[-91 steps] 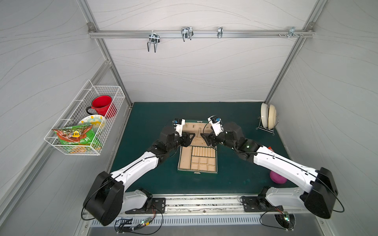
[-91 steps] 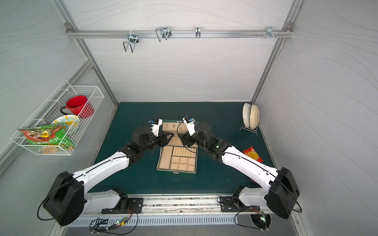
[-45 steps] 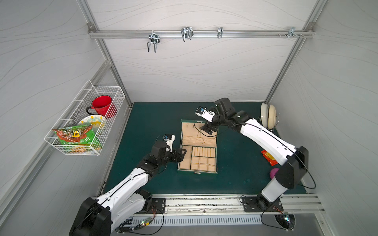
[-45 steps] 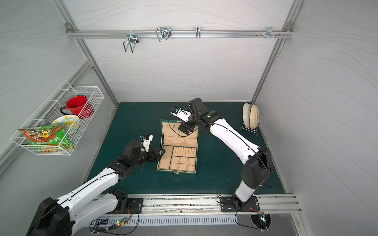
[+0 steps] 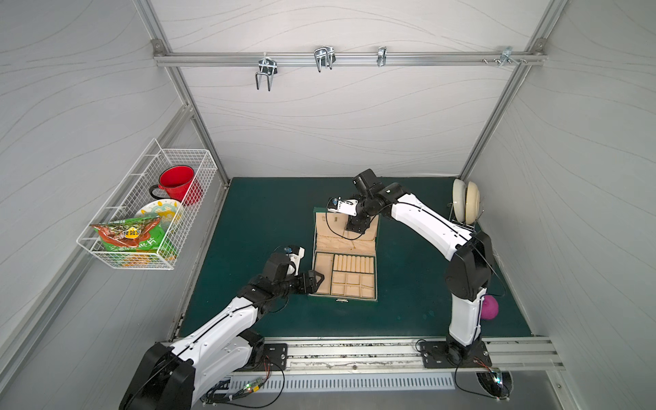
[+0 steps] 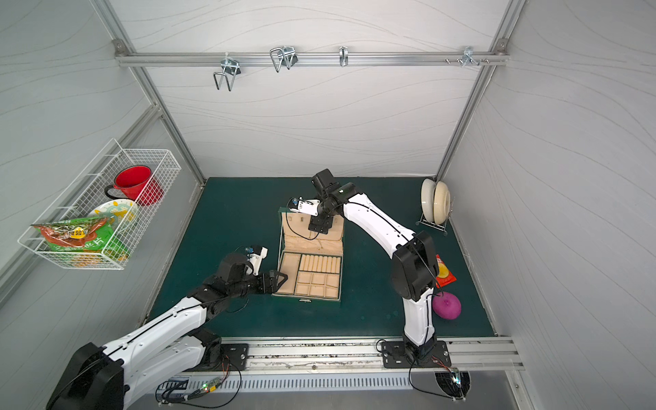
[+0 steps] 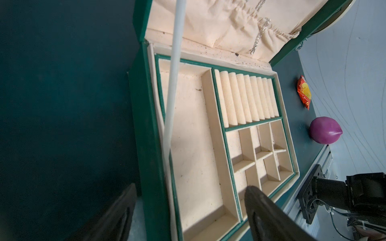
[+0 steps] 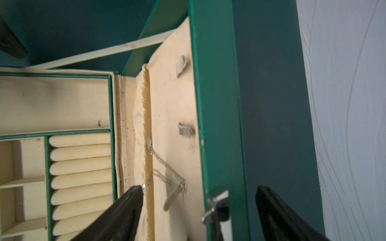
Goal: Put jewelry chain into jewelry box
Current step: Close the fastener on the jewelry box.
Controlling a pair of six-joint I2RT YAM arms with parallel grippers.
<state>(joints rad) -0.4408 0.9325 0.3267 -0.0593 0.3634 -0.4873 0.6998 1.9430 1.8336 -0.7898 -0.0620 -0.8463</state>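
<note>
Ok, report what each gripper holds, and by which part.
Nothing is held: left gripper and right gripper both have open jaws. The jewelry chain hangs on a hook in the jewelry box lid.

top pair: we look down from high above, far, jewelry box (image 5: pixel 321 271) mid-frame in both top views | left wrist: we're close at the box end opposite its lid (image 7: pixel 208 27), facing it | right wrist: close above the lid's free edge, facing down | wrists share ring rolls (image 7: pixel 246 98)
</note>
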